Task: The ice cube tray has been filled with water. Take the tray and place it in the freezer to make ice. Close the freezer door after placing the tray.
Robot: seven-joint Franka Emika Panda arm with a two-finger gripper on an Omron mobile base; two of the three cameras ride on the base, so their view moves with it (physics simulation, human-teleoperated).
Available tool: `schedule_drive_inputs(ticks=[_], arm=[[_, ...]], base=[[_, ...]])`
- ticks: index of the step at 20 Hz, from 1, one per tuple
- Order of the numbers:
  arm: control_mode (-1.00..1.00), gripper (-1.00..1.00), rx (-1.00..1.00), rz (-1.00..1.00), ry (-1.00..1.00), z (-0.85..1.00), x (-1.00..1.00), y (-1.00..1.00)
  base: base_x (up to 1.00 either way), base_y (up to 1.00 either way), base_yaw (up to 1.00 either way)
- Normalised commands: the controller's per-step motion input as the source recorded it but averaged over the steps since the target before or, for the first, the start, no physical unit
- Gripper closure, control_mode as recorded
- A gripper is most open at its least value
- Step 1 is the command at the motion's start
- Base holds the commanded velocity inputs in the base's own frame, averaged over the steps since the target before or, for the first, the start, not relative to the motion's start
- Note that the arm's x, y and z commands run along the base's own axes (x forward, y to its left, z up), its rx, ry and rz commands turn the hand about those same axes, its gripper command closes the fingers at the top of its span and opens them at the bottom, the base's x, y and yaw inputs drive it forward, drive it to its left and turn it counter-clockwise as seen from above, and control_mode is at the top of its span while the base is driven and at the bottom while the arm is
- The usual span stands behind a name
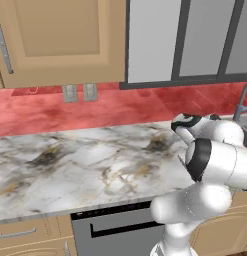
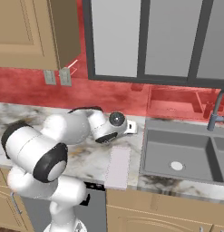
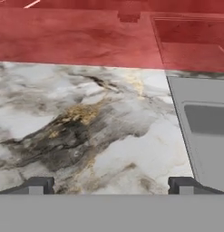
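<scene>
The ice cube tray [image 2: 118,166] is a pale pink-white slab lying flat on the marble counter [image 2: 86,158], just left of the sink, with its near end at the counter's front edge. My gripper [image 2: 131,128] hovers above the counter just beyond the tray's far end and points toward the red back wall. In the hand view the gripper [image 3: 111,186] is open, its two dark fingertips [image 3: 38,185] set wide apart with only bare marble between them. The freezer and the freezer door are out of view.
A grey sink [image 2: 177,154] with a faucet [image 2: 216,113] sits right of the tray. Wall cabinets [image 1: 60,40] hang over the counter, with outlets [image 1: 79,92] on the red backsplash. A dishwasher front [image 1: 115,230] lies under the counter edge.
</scene>
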Motion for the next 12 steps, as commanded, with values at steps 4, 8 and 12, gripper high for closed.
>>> schedule_drive_inputs(ticks=[4,8,12], arm=[[-1.0,-1.0,0.0,-0.03,-0.09,1.0,-0.78,-0.12],[-1.0,-1.0,0.0,-0.06,-0.02,0.99,-0.81,-0.24],[-1.0,-1.0,0.0,-0.11,0.0,0.99,-0.82,-0.26]], base=[[0.0,0.0,0.0],[0.0,0.0,0.0],[0.0,0.0,0.0]])
